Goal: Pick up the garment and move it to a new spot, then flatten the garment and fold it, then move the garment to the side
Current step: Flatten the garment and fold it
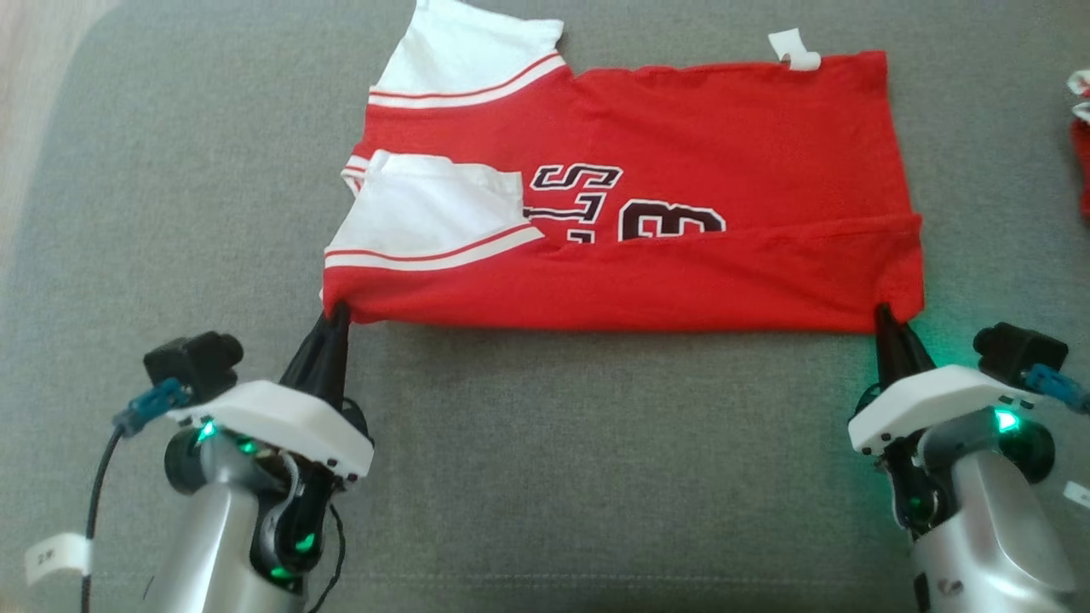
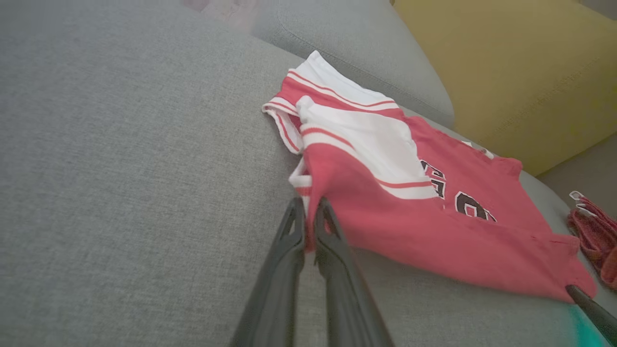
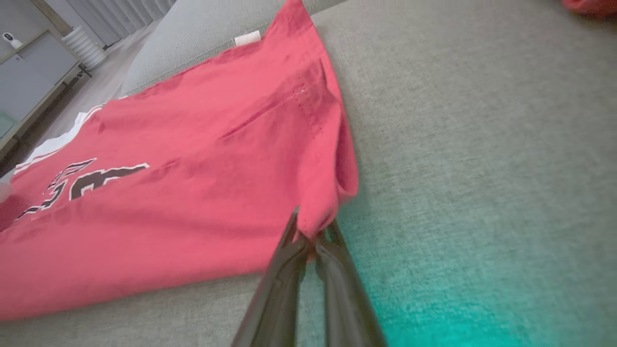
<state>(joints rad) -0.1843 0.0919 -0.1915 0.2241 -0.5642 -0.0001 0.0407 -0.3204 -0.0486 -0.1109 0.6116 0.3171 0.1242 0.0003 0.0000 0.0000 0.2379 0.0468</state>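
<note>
Two pinches on the red jersey [image 1: 698, 128], lying partly folded across the grey sofa cushion [image 1: 596, 477]: left gripper [image 1: 339, 317] clenched on the near corner at the sleeve end, right gripper [image 1: 887, 319] clenched on the near hem corner. Risks in lifting that near edge: thin bite slipping off either corner; uneven pull skewing the fold; folded-in white sleeve [image 1: 434, 213] dragging loose and bunching underneath

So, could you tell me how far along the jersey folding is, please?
Done: the jersey lies spread flat on the grey cushion, its near edge already folded over the number. In hand: left hand and right hand are shut on its near corners. Left: the remaining folds and moving it aside.
</note>
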